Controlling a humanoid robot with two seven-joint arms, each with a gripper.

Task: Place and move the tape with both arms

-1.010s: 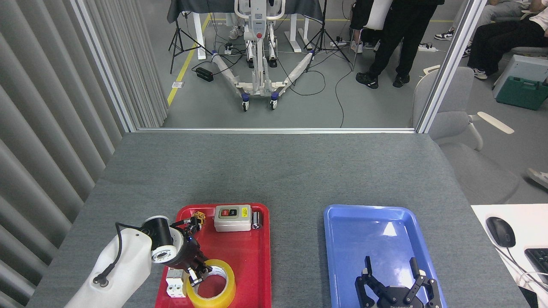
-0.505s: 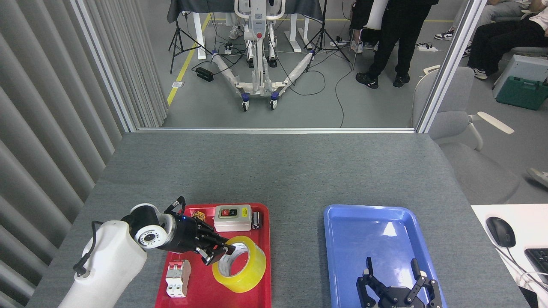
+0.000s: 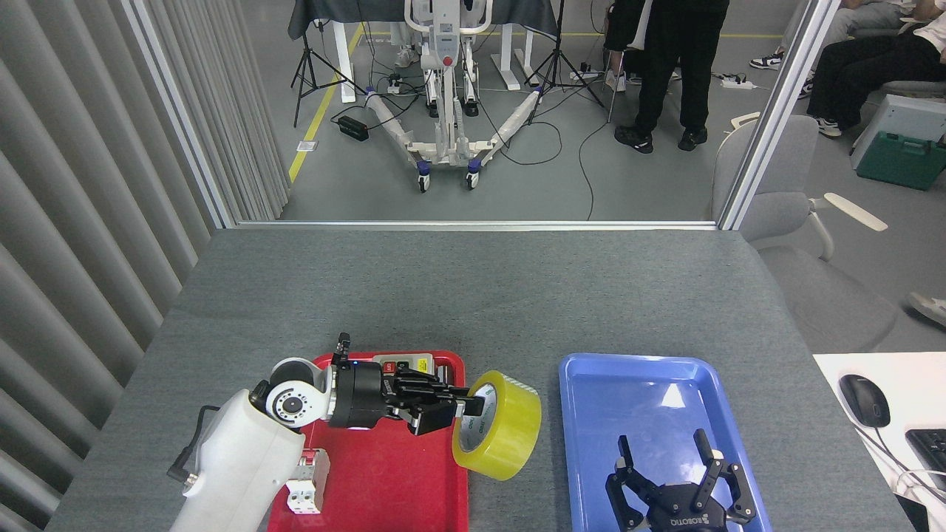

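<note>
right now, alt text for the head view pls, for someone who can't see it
The left gripper holds a roll of yellow packing tape on edge, in the air between the red tray and the blue tray. The right gripper waits open over the blue tray's near end.

Bare table (image 3: pixel 473 295) lies between red tray (image 3: pixel 384 488) and blue tray (image 3: pixel 591 414), whose floor seems clear.

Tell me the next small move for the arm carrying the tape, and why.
Probably carry it a little further right. The left gripper holds the tape on edge between the red tray and the blue tray, where the right gripper waits with its fingers spread.
</note>
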